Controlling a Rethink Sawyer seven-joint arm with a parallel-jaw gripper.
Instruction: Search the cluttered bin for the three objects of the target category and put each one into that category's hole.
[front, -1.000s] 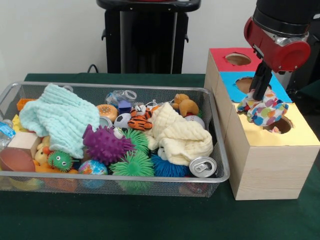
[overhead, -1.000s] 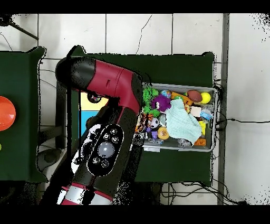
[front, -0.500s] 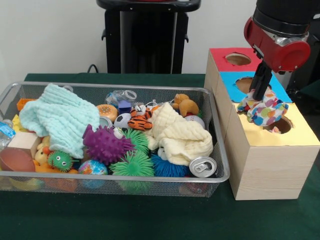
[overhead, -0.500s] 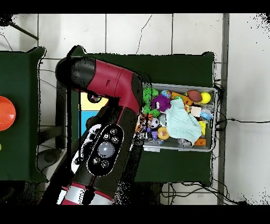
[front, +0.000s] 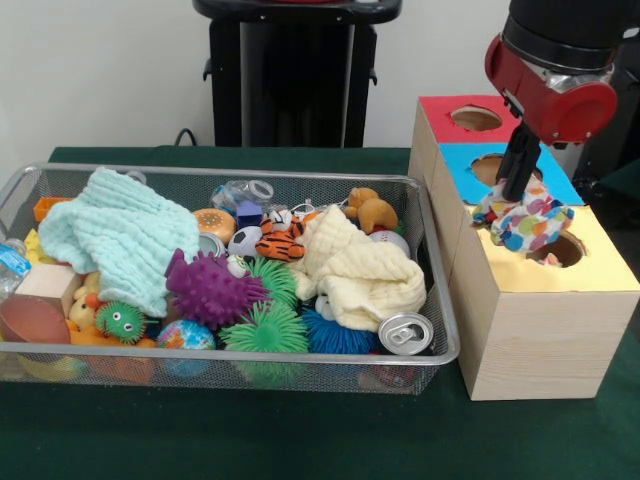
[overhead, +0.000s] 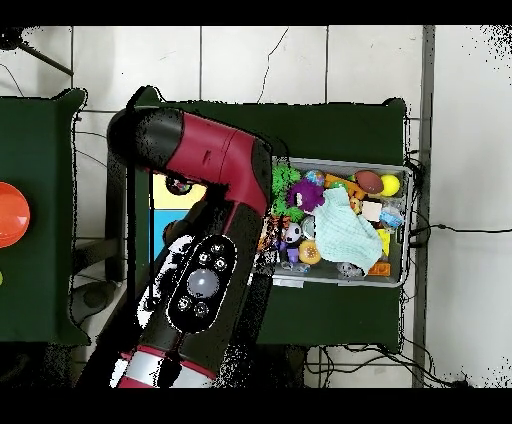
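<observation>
A white cloth with coloured spots (front: 525, 222) hangs from my gripper (front: 512, 196), which is shut on it. The cloth dangles just above the yellow top of the wooden box (front: 540, 320), at the left rim of the yellow section's hole (front: 562, 250). In the wire bin (front: 441, 300) lie a light blue cloth (front: 115, 235) at the left and a cream cloth (front: 360, 270) at the right. In the overhead view my arm (overhead: 205, 190) covers the gripper and most of the box; the bin (overhead: 395, 275) shows to its right.
The box also has a blue section with a hole (front: 490, 168) and a red section with a hole (front: 476, 118). The bin holds spiky balls, a toy tiger, a can (front: 405, 333), a wooden block and other small toys.
The gripper and the spotted cloth have stayed over the yellow section. Nothing in the bin has moved.
</observation>
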